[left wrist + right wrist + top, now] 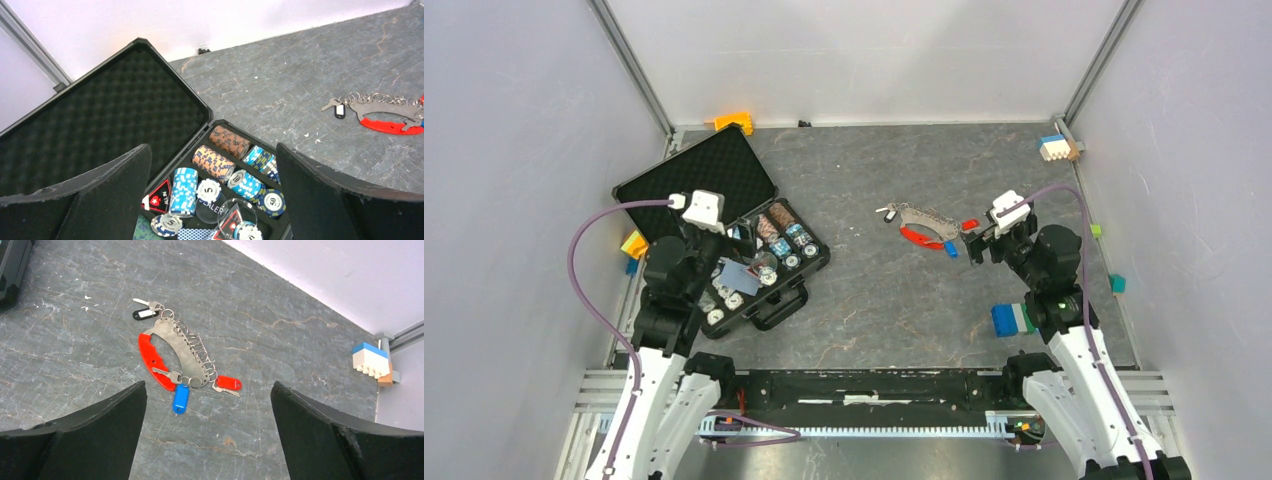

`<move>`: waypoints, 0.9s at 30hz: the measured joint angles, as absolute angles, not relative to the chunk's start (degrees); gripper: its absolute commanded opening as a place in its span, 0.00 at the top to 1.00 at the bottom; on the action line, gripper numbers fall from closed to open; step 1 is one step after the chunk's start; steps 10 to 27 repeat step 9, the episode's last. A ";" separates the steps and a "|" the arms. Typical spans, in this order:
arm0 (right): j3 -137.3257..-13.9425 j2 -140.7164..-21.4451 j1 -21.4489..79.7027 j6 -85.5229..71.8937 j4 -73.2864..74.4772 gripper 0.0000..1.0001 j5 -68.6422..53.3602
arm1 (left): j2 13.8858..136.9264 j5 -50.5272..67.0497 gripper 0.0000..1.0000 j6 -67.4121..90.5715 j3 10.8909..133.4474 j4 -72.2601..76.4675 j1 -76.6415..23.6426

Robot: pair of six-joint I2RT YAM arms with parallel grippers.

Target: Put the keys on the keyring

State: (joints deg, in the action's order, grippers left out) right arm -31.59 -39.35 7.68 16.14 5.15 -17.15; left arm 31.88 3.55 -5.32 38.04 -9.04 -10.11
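Grey, stone-patterned surface (864,300), shown from above and from both wrists. At far left, the left pincer (212,147) hangs over one open black case (699,170), spread as wide as it goes and holding nothing. The case's tray holds poker chips (227,141), some in rolls and some loose. One orange block (734,122) sits against the far wall behind the case.

Right of centre lies the one keyring (180,347), flat on the bare surface, well apart from the left pincer and just ahead of the right one. It is a curved silvery plate edged with a row of small rings, with one long red clip (150,357) along its inner curve. One black tag (145,314) with a small bare key lies at its left end.

At its right end lie one blue-headed key (180,399) and one red-headed key (229,383), both touching the end rings. Whether they are threaded on cannot be told.

The right pincer (973,247) is fully spread and empty. In its wrist view both keys lie between its two fingers (100,435), just beyond the tips.

One blue, green and white block (1009,318) stands beside the right arm. One white and blue block (1054,148) sits in the far right corner.
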 measured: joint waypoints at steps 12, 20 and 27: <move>-31.57 -39.62 7.68 16.80 4.78 0.02 -16.67 | 33.82 3.73 0.00 -5.39 38.02 -11.27 -9.45; -31.57 -39.62 7.68 16.80 4.78 0.02 -16.67 | 33.82 3.73 0.00 -5.39 38.02 -11.27 -9.45; -31.57 -39.62 7.68 16.80 4.78 0.02 -16.67 | 33.82 3.73 0.00 -5.39 38.02 -11.27 -9.45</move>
